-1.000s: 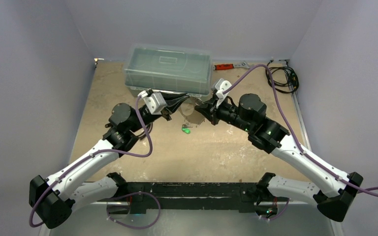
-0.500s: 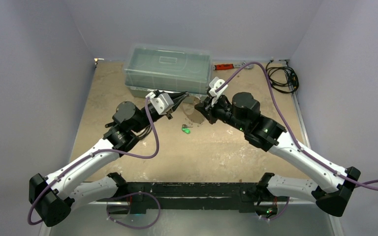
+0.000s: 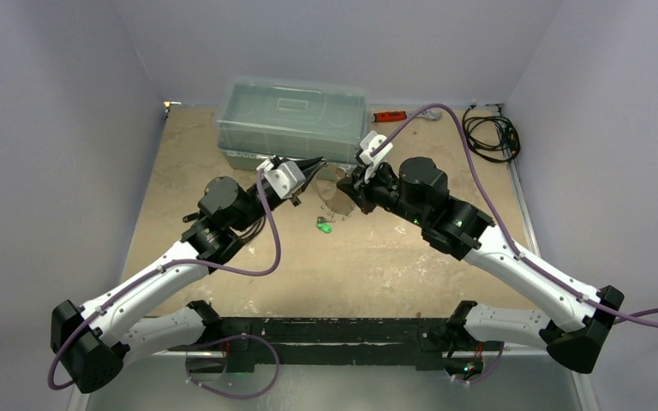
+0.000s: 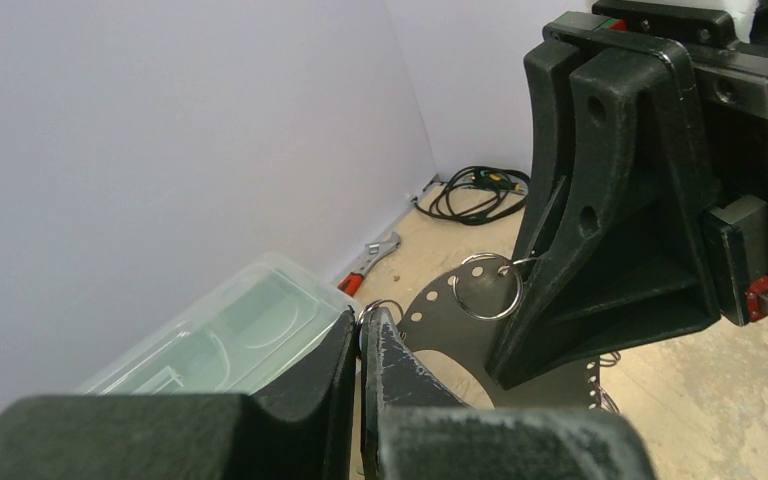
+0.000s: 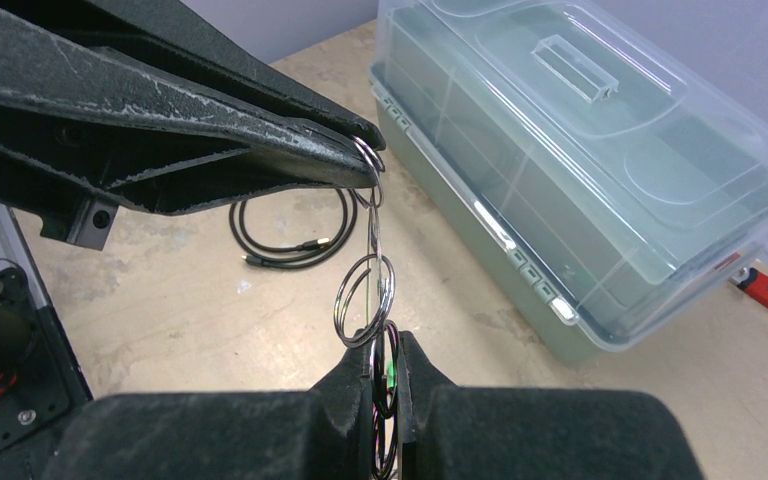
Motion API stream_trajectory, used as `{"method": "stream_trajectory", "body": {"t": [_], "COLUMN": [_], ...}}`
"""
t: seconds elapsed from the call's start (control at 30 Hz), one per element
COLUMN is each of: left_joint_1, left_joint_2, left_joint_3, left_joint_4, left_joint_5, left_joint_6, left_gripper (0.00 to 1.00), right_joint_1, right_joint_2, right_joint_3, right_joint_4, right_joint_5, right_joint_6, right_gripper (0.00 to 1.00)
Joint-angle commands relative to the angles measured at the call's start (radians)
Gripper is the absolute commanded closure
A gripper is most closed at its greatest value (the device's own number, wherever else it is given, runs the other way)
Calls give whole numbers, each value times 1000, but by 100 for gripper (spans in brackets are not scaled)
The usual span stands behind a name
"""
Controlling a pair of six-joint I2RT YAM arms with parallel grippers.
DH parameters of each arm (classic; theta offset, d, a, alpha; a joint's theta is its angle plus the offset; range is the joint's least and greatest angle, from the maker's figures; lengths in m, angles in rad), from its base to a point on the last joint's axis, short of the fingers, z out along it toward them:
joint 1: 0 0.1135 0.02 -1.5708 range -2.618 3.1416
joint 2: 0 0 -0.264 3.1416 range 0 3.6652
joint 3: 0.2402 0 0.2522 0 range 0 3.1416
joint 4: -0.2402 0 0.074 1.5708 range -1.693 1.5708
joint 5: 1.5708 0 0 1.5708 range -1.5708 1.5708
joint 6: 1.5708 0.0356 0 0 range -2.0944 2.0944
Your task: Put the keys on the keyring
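The keyring is a flat tag with holes along its edge and wire rings on it, held in the air between my grippers. It looks dark grey in the left wrist view. My left gripper is shut on a small ring at the tag's edge. My right gripper is shut on another ring, and a linked ring stands just above its fingertips. The green-headed key lies on the table below the two grippers. No silver keys show.
A clear plastic lidded box stands just behind the grippers. A red-handled wrench lies at the back wall, and a black cable coil lies in the back right corner. Another black cable loop lies under the left arm.
Both grippers have hardly moved, the keyring still held between them. The green key has not moved.
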Motion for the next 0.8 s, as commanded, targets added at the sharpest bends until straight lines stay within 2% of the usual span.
{"method": "stream_trajectory", "body": {"t": [0.0,0.53,0.77], "left_joint_1": [-3,-35,-61], "left_joint_2": [39,68,69], "left_joint_3": [3,-16,-14], "left_joint_4": [-20,28,-31], "left_joint_5": [-129,-257,-398], "left_joint_6": [15,2,154], "left_gripper": [100,100,100], "right_joint_1": [33,91,95], "right_joint_2": [3,137,179], "right_joint_3": [108,195,275], "right_joint_4": [82,98,16], "right_joint_5": [-66,25,89], "right_joint_6": [60,160,183], "right_gripper": [100,100,100]}}
